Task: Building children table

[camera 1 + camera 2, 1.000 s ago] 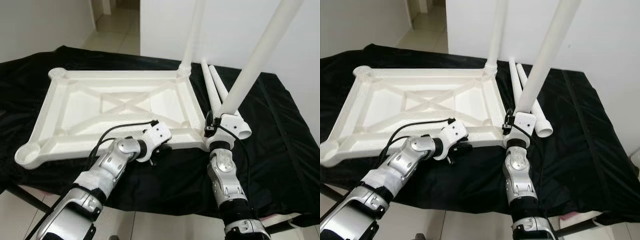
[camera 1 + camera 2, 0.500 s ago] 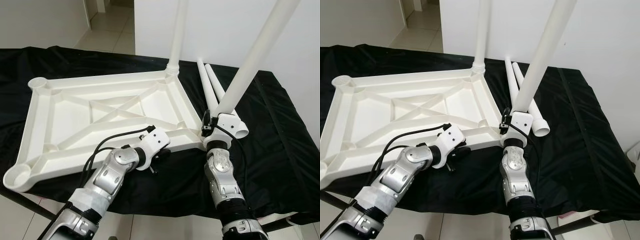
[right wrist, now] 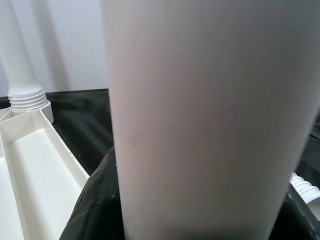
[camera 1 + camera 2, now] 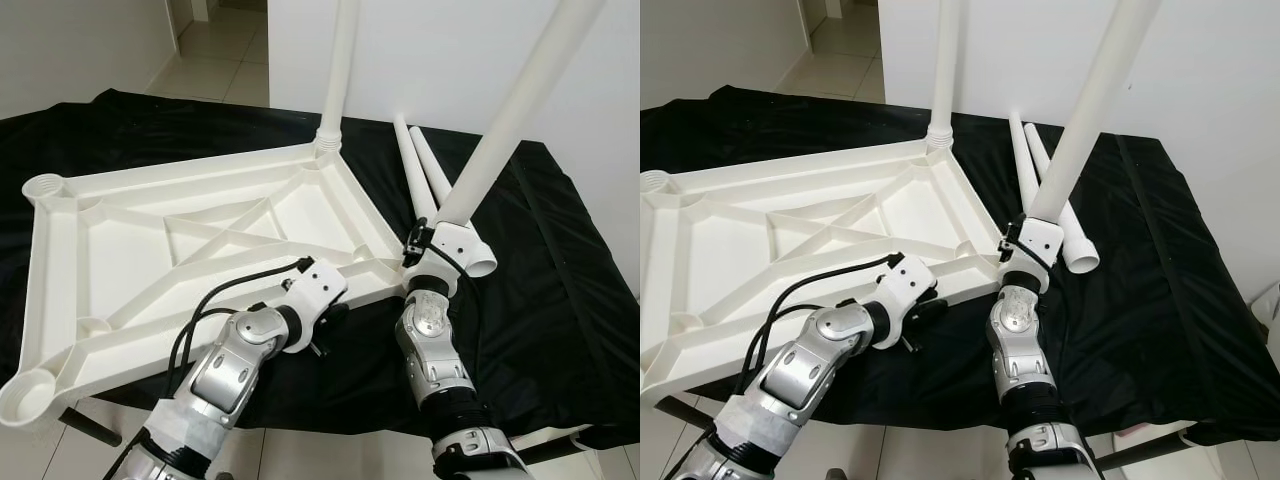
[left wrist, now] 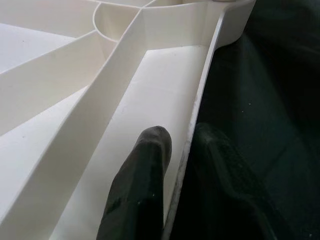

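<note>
White tabletop (image 4: 200,240) lies underside up on the black-draped table (image 4: 560,260), toward its left edge, one leg (image 4: 338,70) standing upright in the far corner socket. Left gripper (image 5: 180,150) fingers clamped on the tabletop's near rim. Right gripper (image 4: 432,258) fingers clamped on a tilted leg (image 4: 510,110). Two spare legs (image 4: 425,185) lie near the right gripper.
</note>
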Motion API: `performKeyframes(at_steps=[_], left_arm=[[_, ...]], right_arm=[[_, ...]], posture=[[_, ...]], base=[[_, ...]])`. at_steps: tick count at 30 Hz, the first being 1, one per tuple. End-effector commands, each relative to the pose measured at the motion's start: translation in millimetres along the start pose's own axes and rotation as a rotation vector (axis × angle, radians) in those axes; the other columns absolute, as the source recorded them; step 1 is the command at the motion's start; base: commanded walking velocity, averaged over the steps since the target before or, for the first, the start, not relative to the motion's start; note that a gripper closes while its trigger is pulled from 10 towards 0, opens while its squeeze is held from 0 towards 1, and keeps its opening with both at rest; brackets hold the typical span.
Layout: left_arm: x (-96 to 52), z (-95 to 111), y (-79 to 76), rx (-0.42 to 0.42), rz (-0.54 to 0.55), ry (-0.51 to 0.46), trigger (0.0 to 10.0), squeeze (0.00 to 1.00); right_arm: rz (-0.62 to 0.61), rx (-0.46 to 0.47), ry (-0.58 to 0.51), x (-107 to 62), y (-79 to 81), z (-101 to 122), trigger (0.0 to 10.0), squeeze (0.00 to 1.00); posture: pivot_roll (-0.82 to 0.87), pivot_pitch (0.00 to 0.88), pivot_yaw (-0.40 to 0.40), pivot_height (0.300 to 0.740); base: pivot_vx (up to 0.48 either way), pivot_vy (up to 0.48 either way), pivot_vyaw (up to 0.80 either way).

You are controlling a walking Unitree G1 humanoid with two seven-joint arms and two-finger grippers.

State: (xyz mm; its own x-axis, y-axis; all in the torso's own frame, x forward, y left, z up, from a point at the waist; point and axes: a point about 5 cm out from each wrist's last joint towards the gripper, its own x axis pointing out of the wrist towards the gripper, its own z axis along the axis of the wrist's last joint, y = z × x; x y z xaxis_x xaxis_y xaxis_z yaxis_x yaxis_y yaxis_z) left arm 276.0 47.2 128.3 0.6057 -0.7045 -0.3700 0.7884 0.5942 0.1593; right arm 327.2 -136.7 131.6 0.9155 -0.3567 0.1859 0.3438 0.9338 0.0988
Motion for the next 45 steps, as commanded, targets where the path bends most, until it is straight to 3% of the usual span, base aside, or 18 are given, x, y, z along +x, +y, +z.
performKeyframes(at_steps=[1,2,3,4,5,9,10,11,23,24,26,35,36,37,38,39,40,45], left_arm=[[-10.9,-7.1,-0.4,-0.013,-0.028,0.024,0.0,0.00],[-11.3,-6.4,-0.9,-0.016,-0.027,0.025,0.0,0.00],[-10.4,-7.8,0.8,-0.014,-0.012,0.036,8.4,0.00],[-10.4,-7.8,0.8,-0.014,-0.012,0.036,8.4,0.00],[-9.3,-9.1,3.4,-0.018,0.010,0.050,10.0,0.00],[-9.1,-8.9,4.6,-0.020,0.022,0.053,10.0,0.00],[-9.3,-8.1,5.4,-0.023,0.030,0.055,10.0,0.00],[-9.2,-7.5,6.4,-0.024,0.036,0.056,10.0,0.00],[-4.1,-0.8,3.4,-0.023,0.037,0.051,10.0,0.00],[-3.4,0.1,2.9,-0.021,0.036,0.048,10.0,0.00],[-2.4,1.6,1.8,-0.017,0.033,0.045,10.0,0.00],[0.0,4.6,0.7,-0.004,0.023,0.040,10.0,0.00],[0.3,5.0,0.8,-0.003,0.022,0.040,10.0,0.00],[0.3,5.0,0.8,-0.003,0.022,0.040,10.0,0.00],[0.7,5.5,0.7,-0.002,0.022,0.039,10.0,0.00],[0.7,5.5,0.7,-0.002,0.022,0.039,10.0,0.00],[0.9,6.5,0.5,-0.001,0.021,0.036,10.0,0.00],[1.3,7.6,-0.5,0.006,0.015,0.033,10.0,0.00]], right_arm=[[-0.268,-0.080,0.201,-2.1,-66.4,-41.0,10.0,0.00],[-0.258,-0.078,0.196,-1.4,-65.2,-40.3,10.0,0.00],[-0.225,-0.074,0.182,-0.7,-62.5,-38.6,10.0,0.00],[-0.225,-0.074,0.182,-0.7,-62.5,-38.6,10.0,0.00],[-0.159,-0.058,0.159,0.2,-57.2,-35.8,10.0,0.00],[-0.120,-0.050,0.135,0.6,-54.9,-33.1,10.0,0.00],[-0.090,-0.044,0.120,1.0,-53.3,-31.2,10.0,0.93],[-0.055,-0.025,0.098,1.8,-53.2,-27.8,10.0,1.00],[0.192,-0.007,0.026,17.9,-59.6,-8.2,10.0,1.00],[0.259,-0.009,0.029,19.8,-58.7,-6.6,10.0,0.00],[0.401,0.019,0.053,22.0,-57.1,-4.0,10.0,0.00],[0.682,-0.065,0.073,31.1,-67.4,3.1,10.0,0.00],[0.733,-0.061,0.091,31.1,-67.7,2.5,8.9,0.00],[0.733,-0.061,0.091,31.1,-67.7,2.5,8.9,0.00],[0.774,-0.076,0.093,32.2,-68.4,3.7,5.6,0.00],[0.774,-0.076,0.093,32.2,-68.4,3.7,5.6,0.00],[0.832,-0.092,0.101,33.4,-68.4,5.3,0.0,0.00],[0.929,-0.115,0.124,34.7,-67.3,6.9,0.0,0.00]], posture=[[0.13,0.077,-0.013,0.740],[0.13,0.077,-0.013,0.740],[0.13,0.078,-0.017,0.740],[0.13,0.078,-0.017,0.740],[0.13,0.080,-0.023,0.740],[0.13,0.081,-0.024,0.740],[0.13,0.081,-0.026,0.740],[0.13,0.080,-0.027,0.740],[0.12,0.078,-0.030,0.740],[0.11,0.077,-0.029,0.740],[0.11,0.076,-0.030,0.740],[0.11,0.071,-0.025,0.740],[0.11,0.069,-0.023,0.740],[0.11,0.069,-0.023,0.740],[0.11,0.068,-0.023,0.740],[0.11,0.068,-0.023,0.740],[0.11,0.065,-0.021,0.740],[0.11,0.061,-0.021,0.740]], base=[[0.000,0.000,0.00],[0.000,0.000,0.00],[0.000,0.000,0.00],[0.000,0.000,0.00],[0.000,0.000,0.00],[0.000,0.000,0.00],[0.000,0.000,0.00],[0.000,0.000,0.00],[0.000,0.000,0.00],[0.000,0.000,0.00],[0.000,0.000,0.00],[0.000,0.000,0.00],[0.000,0.000,0.00],[0.000,0.000,0.00],[0.000,0.000,0.00],[0.000,0.000,0.00],[0.000,0.000,0.00],[0.000,0.000,0.00]])
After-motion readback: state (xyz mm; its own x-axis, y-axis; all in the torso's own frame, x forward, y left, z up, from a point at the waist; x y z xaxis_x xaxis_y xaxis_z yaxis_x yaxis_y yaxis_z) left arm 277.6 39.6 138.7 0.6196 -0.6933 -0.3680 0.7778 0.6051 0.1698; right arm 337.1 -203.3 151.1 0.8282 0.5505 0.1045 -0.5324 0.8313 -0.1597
